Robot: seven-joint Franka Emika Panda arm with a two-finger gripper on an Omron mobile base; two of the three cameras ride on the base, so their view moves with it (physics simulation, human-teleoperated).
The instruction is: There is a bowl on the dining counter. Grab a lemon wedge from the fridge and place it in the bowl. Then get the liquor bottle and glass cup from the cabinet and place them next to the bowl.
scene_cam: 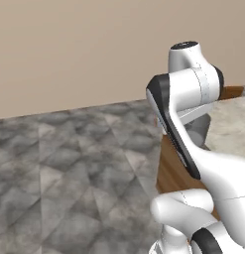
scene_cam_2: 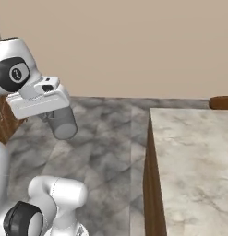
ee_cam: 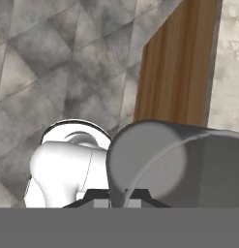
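The glass cup (scene_cam_2: 63, 123), a short grey see-through cylinder, hangs tilted in the air under my hand, and my gripper (scene_cam_2: 53, 115) is shut on it. In the hand view the glass cup (ee_cam: 155, 164) looms large just past my fingertips (ee_cam: 97, 194). From the left base camera a grey part of the cup (scene_cam: 199, 130) peeks out behind my forearm. The dining counter (scene_cam_2: 194, 161), a marbled beige top on a brown wood base, lies to the right of the cup, which is held over the floor beside its edge (ee_cam: 179, 63). The bowl, lemon wedge, liquor bottle, fridge and cabinet are out of view.
Grey stone-tile floor (scene_cam: 69, 163) spreads to the left up to a plain beige wall (scene_cam_2: 134, 46). A brown wooden piece (scene_cam_2: 221, 102) sits at the counter's far end. More brown wood (scene_cam_2: 3, 124) stands behind my arm at the left edge.
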